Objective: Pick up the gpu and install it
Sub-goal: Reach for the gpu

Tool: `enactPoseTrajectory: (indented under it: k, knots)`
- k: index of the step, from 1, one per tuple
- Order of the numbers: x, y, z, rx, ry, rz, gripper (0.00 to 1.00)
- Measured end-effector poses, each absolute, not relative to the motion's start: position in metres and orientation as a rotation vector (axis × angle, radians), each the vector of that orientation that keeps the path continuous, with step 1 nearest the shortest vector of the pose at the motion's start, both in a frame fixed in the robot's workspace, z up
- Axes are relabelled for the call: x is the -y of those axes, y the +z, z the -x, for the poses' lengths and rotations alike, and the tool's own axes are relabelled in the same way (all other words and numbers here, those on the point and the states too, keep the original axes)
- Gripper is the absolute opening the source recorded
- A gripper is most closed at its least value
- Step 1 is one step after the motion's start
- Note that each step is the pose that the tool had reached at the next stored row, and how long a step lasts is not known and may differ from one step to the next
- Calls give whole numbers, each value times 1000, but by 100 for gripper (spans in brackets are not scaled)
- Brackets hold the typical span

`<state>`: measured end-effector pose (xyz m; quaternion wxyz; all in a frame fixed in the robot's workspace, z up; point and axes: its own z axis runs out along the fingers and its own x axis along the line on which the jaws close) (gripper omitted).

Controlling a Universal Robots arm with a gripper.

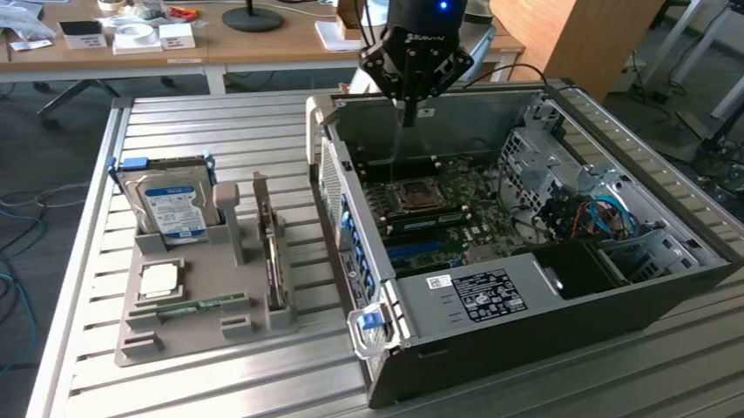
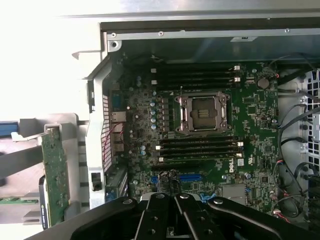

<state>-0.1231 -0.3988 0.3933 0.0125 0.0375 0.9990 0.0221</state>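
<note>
The gripper (image 1: 409,111) hangs over the open computer case (image 1: 546,344), fingers pressed together and carrying nothing, above the motherboard (image 2: 260,125) near the empty CPU socket (image 2: 203,112). The gpu (image 1: 270,248) has not been picked up. It stands on edge in a slot of the grey holder (image 1: 204,274), on the exterior view's left of the case, probably so that its top edge is free to pinch, though its fan face is hard to make out. A hard drive (image 1: 174,205) stands upright in the same holder, likely for the same reason.
</note>
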Motion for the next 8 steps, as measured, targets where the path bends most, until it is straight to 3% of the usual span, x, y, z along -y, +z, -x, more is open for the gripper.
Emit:
enactPoseTrajectory:
  k: [8]
  knots:
    - [399, 393, 132, -3114, 69, -117, 11]
